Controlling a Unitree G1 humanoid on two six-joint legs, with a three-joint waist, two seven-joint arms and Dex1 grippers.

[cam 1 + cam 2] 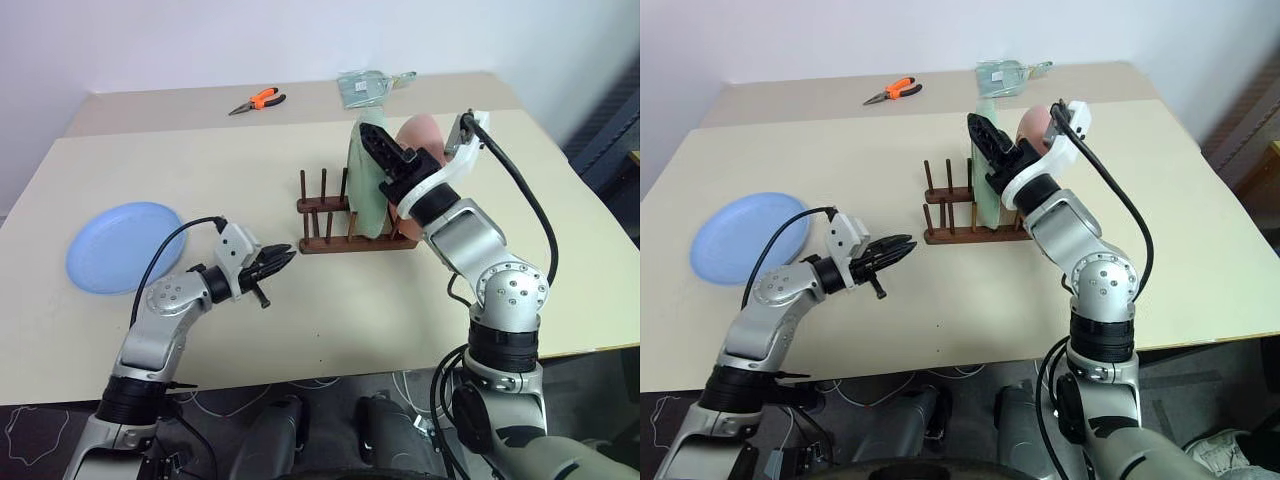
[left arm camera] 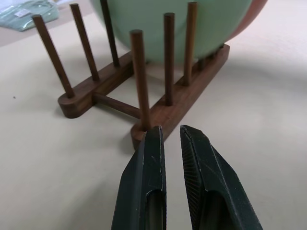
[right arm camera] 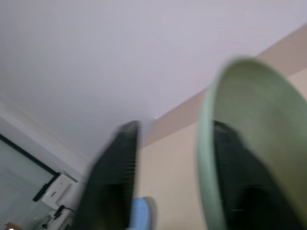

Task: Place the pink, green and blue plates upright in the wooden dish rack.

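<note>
- The rack (image 1: 352, 222) is standing on the tabletop (image 1: 300, 320), near its middle.
- The green plate (image 1: 364, 188) is standing upright between the pegs at the rack's right end.
- The pink plate (image 1: 418, 135) is standing upright just behind the green plate, farther to the right in the rack.
- The blue plate (image 1: 124, 246) is lying flat on the tabletop, well apart from the rack, toward the left edge.
- The right tool (image 1: 376, 150) is sitting at the top edge of the green plate. Its fingers are spread apart, with the plate's rim between them: in the right wrist view one finger (image 3: 112, 184) is standing clear of the rim and the other is lying in front of the plate's face. Whether that finger is touching the plate cannot be told.
- The left tool (image 1: 275, 264) is hovering over the tabletop, pointing at the rack's left end. Its fingers (image 2: 148, 187) are nearly together, holding nothing.
- The rack's left-hand pegs are standing empty.
- Orange-handled pliers (image 1: 257, 100) and a clear bag (image 1: 366, 86) are lying at the far edge of the tabletop.
</note>
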